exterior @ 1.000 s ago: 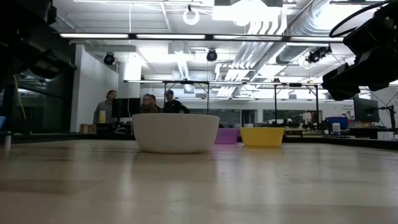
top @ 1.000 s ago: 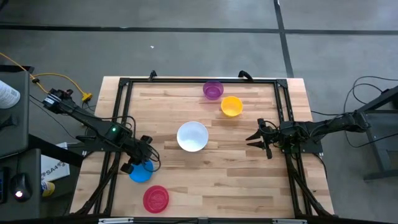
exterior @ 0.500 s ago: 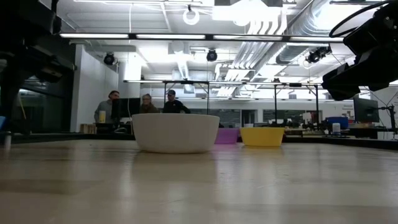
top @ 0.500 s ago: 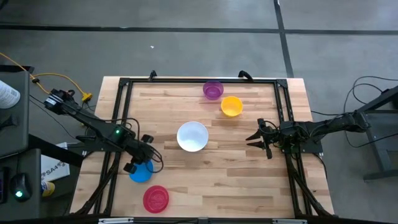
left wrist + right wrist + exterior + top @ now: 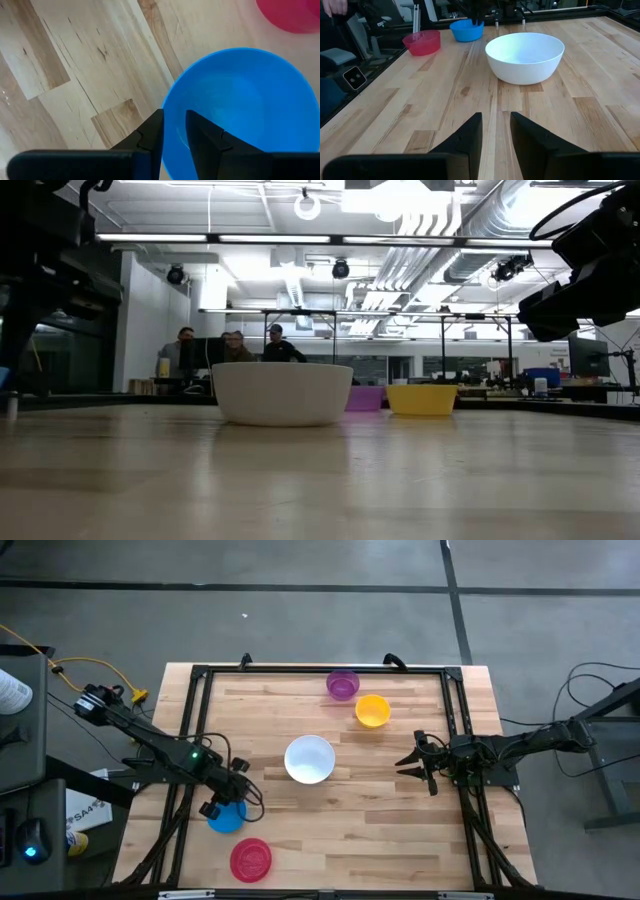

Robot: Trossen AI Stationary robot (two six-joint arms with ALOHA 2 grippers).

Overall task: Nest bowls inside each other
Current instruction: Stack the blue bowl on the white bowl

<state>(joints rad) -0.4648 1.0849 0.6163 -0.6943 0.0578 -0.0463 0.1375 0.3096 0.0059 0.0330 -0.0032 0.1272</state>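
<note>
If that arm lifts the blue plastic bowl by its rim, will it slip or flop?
Probably stiff: the small round blue plastic bowl keeps an even rim. Its glossy wall may slip between the left end effector fingers. Likely light.

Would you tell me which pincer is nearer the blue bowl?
The left pincer: its fingers straddle the rim of the blue bowl. The right pincer is across the table, beyond the white bowl.

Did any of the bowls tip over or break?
No, nothing looks odd. The white bowl, purple bowl, yellow bowl, blue bowl and red bowl all sit upright and whole on the table. The left end effector straddles the blue bowl's rim.
</note>
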